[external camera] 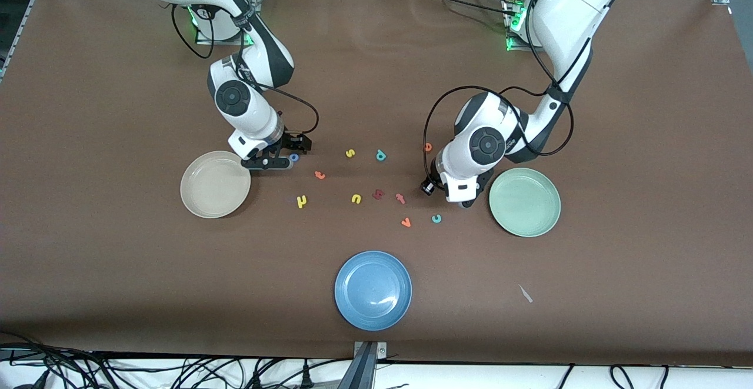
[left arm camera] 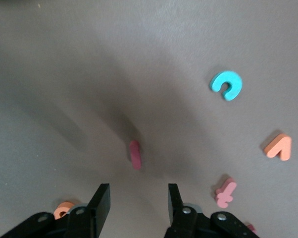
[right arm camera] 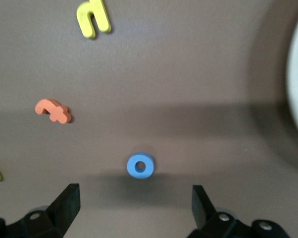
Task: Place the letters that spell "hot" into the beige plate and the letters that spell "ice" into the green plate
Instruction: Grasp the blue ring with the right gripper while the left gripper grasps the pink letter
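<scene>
Two hands work low over the brown surface [external camera: 117, 259]. The right hand [right arm camera: 134, 206] is spread wide around nothing, the blue "o" [right arm camera: 140, 165] lying just ahead of its fingers; in the front view this letter is half hidden beside the beige plate [external camera: 215, 184], left of centre. The left hand [left arm camera: 138, 201] stands half-closed and empty near the green plate [external camera: 525, 202]; only its wrist view shows the dark red "i" [left arm camera: 134, 154] before it, the teal "c" [left arm camera: 226, 85] at upper right.

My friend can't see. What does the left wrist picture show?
A small dark red bar letter lies on the brown table just ahead of the left pincer, whose two black fingers are apart. A teal c and an orange v lie off to one side.
</scene>
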{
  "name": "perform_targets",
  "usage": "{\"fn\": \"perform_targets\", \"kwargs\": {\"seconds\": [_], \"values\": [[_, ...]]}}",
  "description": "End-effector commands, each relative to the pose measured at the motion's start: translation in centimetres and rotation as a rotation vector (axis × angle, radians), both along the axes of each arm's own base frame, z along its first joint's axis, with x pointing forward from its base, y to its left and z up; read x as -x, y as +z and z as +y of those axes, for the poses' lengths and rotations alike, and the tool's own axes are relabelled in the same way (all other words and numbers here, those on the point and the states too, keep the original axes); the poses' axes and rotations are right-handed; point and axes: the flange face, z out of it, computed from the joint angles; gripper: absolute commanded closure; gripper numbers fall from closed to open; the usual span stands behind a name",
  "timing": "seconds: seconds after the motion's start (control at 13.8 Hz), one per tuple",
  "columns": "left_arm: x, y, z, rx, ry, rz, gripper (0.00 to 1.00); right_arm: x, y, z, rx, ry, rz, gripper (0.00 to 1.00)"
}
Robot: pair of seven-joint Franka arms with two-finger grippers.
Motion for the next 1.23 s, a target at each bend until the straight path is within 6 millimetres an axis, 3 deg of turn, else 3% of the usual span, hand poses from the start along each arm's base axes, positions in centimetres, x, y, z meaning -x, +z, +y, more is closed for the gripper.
{"fn": "perform_targets", "kwargs": {"seconds": [0.0, 0.22, 0.51, 0.87, 1.09, 1.16], "values": [[0.4, -1.0, -0.4, -0.014, -0.013, -0.007, 0.52, 0.6, -1.2, 1.1, 0.007, -0.021, 0.002, 0.01], [0.7, -2.4, -1.1, -0.004, -0.012, -0.022, 0.56, 0.4, -2.1, 1.1, 0.012, -0.016, 0.012, 0.02], [1.2, -3.3, -0.4, -0.06, -0.068, -0.042, 0.56, -0.6, -2.3, 0.8, 0.022, -0.009, 0.004, 0.07], [1.0, -3.6, 0.1, -0.065, -0.059, -0.04, 0.65, -0.8, -2.7, 0.4, 0.042, 0.014, -0.001, 0.32], [0.2, -3.7, 1.1, -0.069, -0.038, -0.056, 0.67, -0.7, -2.8, 0.5, 0.044, 0.014, 0.003, 0.42], [0.0, -3.6, 1.1, -0.063, -0.034, -0.068, 0.73, -0.8, -2.7, 0.5, 0.043, 0.014, 0.002, 0.44]]}}
